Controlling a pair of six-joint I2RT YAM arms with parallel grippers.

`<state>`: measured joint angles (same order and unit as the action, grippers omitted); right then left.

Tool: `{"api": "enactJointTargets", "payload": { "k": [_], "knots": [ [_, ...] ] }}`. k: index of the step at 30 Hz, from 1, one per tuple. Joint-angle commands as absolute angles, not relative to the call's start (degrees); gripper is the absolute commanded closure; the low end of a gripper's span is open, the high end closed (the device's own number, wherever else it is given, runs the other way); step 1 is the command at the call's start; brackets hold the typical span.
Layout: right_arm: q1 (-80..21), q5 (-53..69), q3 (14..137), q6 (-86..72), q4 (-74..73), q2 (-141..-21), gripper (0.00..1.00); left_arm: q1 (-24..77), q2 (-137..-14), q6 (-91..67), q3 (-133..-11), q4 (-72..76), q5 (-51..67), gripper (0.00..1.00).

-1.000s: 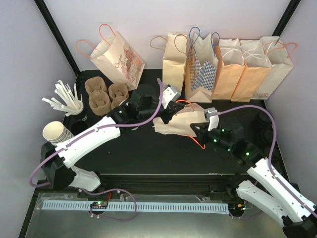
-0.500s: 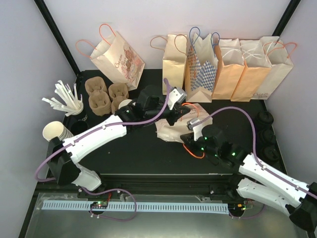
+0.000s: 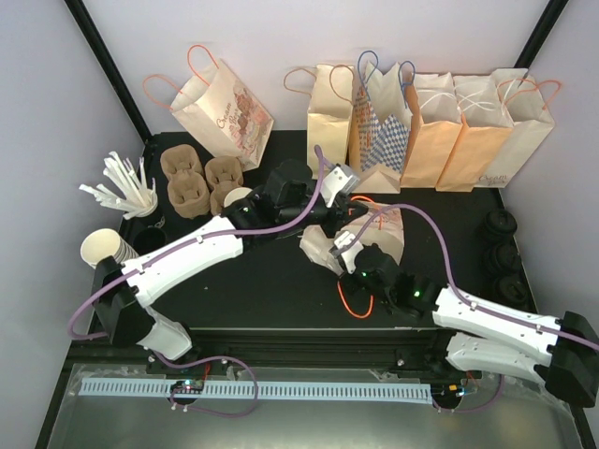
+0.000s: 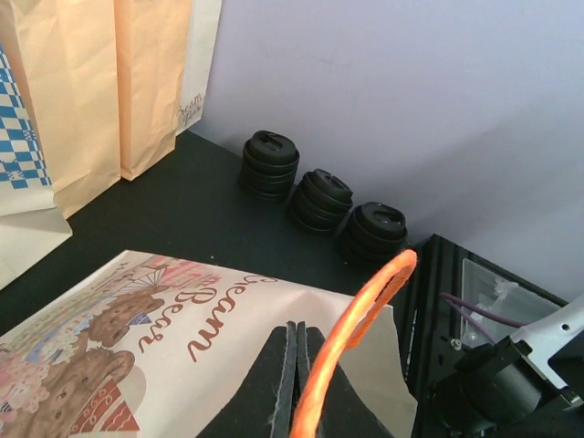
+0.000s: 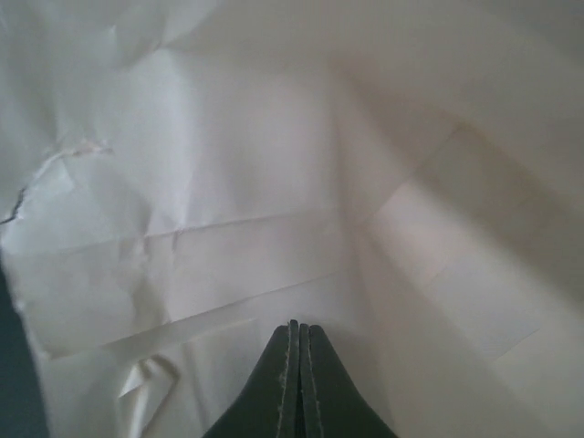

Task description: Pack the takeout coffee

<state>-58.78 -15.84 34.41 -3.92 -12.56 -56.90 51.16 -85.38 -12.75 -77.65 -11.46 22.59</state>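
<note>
- Holding open the cream paper bag with the bear print and orange cord handles [image 3: 386, 224] is, I judge, my present step. It lies on its side at the table's middle, long axis roughly left to right, mouth at its near-left end as far as I can tell.
- My left gripper [image 4: 294, 330] is clenched tight at the bag's rim, with the orange handle [image 4: 365, 301] looping just beside the fingers. Whether paper is pinched between them I cannot tell.
- My right gripper [image 5: 294, 327] is likewise pressed shut, with creased white paper all around it. It sits inside the bag and grasps nothing I can see.
- The small white paper cup with the black lid I cannot pick out for certain. A dark round shape [image 3: 150, 239] just beside the stack of lidless white cups [image 3: 101, 249], well left of the bag, may be it. If so, my left arm is nearer, and the cup must travel rightward.
- A second ago the bag lay flatter and further left, my right gripper only at its edge. Now that forearm has swung in along the near edge, and the bag has shifted right, printed face up.
</note>
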Motion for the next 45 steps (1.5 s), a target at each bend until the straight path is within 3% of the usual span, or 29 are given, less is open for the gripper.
{"api": "enactJointTargets", "payload": {
  "k": [1,5,12,23,35,45],
  "knots": [
    [-59.2,-27.0,31.4,2.4,-2.0,-53.4,0.99,51.7,-82.3,-13.3,-80.3,-10.3,24.4,0.98],
    [-59.1,-28.3,28.2,9.7,6.9,-52.8,0.99,51.7,-82.3,-13.2,-80.4,-11.6,25.2,0.98],
    [-59.1,-27.0,29.9,17.5,9.9,-62.9,0.99,51.7,-82.2,-13.8,-80.9,-11.8,25.6,0.98],
    [-59.1,-7.8,27.2,17.8,9.7,-62.9,0.99,51.7,-83.1,-13.8,-82.3,-11.1,27.5,0.98],
    [-59.1,-26.6,25.4,24.2,14.6,-57.4,0.99,51.8,-83.7,-17.2,-80.6,-12.6,31.3,0.98],
    [-59.1,-28.6,32.3,31.5,3.9,-60.7,0.99,51.9,-82.4,-14.7,-75.8,-13.9,30.6,0.98]
  ]
}}
